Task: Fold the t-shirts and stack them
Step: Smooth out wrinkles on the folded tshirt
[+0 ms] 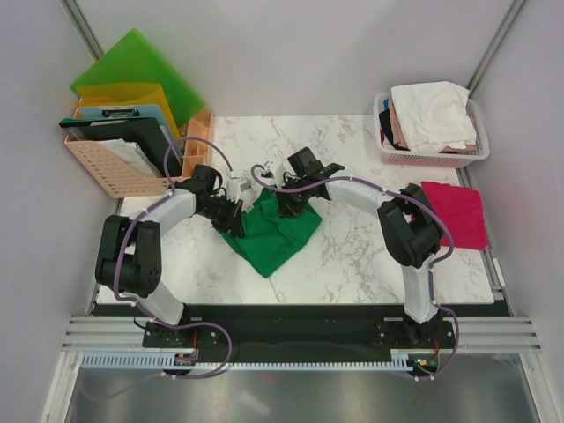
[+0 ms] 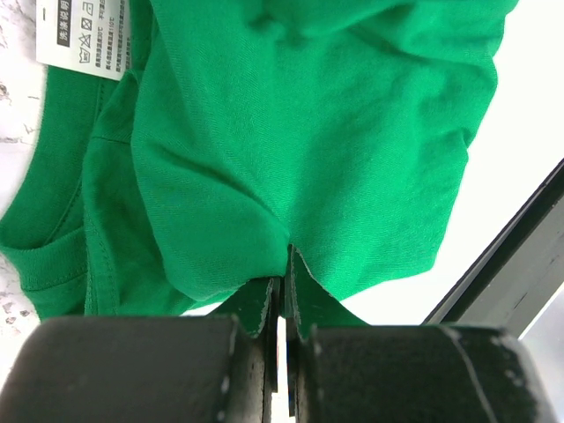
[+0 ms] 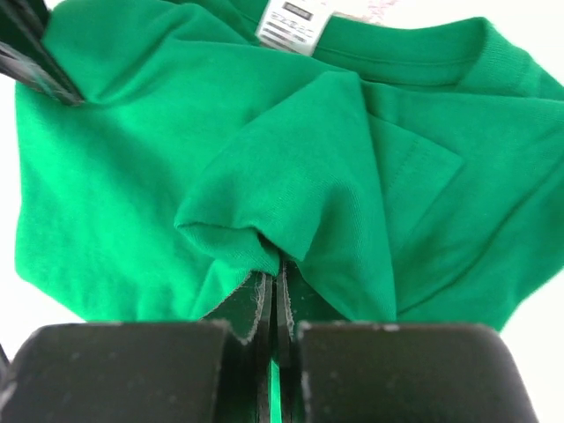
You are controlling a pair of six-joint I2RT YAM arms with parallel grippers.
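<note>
1. At the middle of the table (image 1: 352,256), the green t-shirt (image 1: 273,236) lies bunched, its fold unfinished.
2. Left tool (image 2: 282,295) is clamped on a pinch of its cloth, and right tool (image 3: 271,282) grips another.
3. Right of it, the magenta t-shirt (image 1: 456,214) looks folded and lies alone, with no stack yet.
4. White t-shirts (image 1: 432,113) wait in the basket (image 1: 434,159).

Robotics lab cell, white panel walls (image 1: 291,53), marble-look table (image 1: 352,264), aluminium mounting rail (image 1: 300,339) at near edge
</note>
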